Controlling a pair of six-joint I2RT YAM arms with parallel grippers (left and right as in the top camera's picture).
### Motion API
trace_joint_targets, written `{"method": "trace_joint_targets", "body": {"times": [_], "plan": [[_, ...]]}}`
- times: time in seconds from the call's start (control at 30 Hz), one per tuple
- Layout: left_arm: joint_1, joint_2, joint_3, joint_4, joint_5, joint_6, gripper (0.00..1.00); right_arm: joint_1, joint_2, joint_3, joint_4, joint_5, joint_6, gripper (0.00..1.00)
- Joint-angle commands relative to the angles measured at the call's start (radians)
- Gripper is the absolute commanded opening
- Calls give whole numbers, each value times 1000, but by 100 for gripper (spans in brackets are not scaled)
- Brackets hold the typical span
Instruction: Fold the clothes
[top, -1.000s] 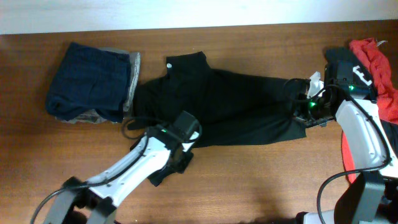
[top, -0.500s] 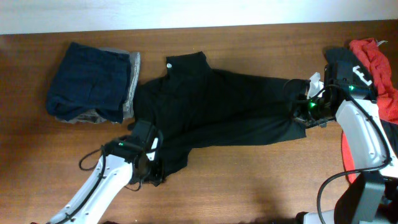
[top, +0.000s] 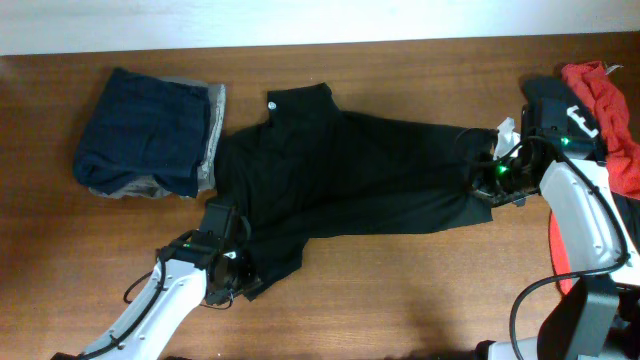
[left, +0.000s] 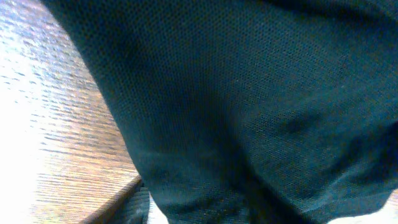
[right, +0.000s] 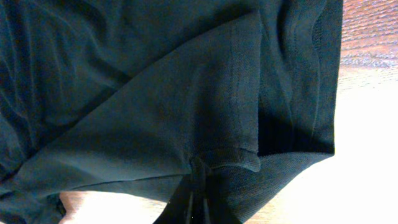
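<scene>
The large black shirt (top: 350, 180) lies spread across the middle of the table, its small white round logo (top: 271, 98) near the collar. My left gripper (top: 238, 278) is at the shirt's lower left corner. Black fabric (left: 249, 106) fills the left wrist view and hides the fingertips; the jaws are still half open, closing. My right gripper (top: 490, 182) is at the shirt's right end, shut on a pinched fold of the hem (right: 200, 169). A folded navy garment (top: 145, 130) lies on a grey one (top: 212, 140) at the left. A red garment (top: 605, 95) lies at the far right.
The folded navy and grey stack sits close to the shirt's left edge. The red garment lies beside and behind my right arm (top: 580, 215). Bare wooden table (top: 400, 290) shows in front of the shirt. The table's back edge (top: 320, 42) meets a white wall.
My left arm has drawn back down and to the left, from the shirt's lower middle to its lower left corner. The right arm and the shirt's right end have not moved.
</scene>
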Motion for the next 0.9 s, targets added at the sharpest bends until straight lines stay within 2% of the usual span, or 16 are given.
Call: {"method": "trace_joint_targets", "body": {"times": [0.0, 0.1, 0.17, 0.23, 0.27, 0.37, 0.47, 0.63, 0.73, 0.8, 0.87], "plan": [[5, -2, -7, 7, -10, -22, 16, -4, -29, 16, 0, -9, -7, 6], [5, -4, 6, 5, 6, 28, 0, -9, -29, 32, -3, -9, -19, 6], [10, -22, 77, -44, 59, 94, 0, -29, -30, 84, -49, -9, -18, 6], [20, -70, 225, -164, 70, 151, 1, -56, -30, 151, -125, -8, -18, 6], [30, -109, 347, -249, 52, 206, 0, -72, -30, 179, -168, -8, -18, 6], [37, -160, 580, -372, -83, 275, 0, -82, -27, 180, -211, 0, -19, 6], [37, -169, 709, -453, -193, 282, 1, -67, -26, 161, -255, 23, -18, 6], [37, -155, 722, -515, -285, 282, 0, -53, -16, 58, -270, 86, -17, 6], [37, -147, 722, -516, -291, 282, 1, -53, -9, -51, -208, 85, -18, 7], [37, -144, 722, -515, -291, 282, 0, -53, -9, -90, -163, 85, -18, 16], [37, -144, 722, -515, -298, 282, 0, -53, -9, -106, -143, 85, -18, 19]]}}
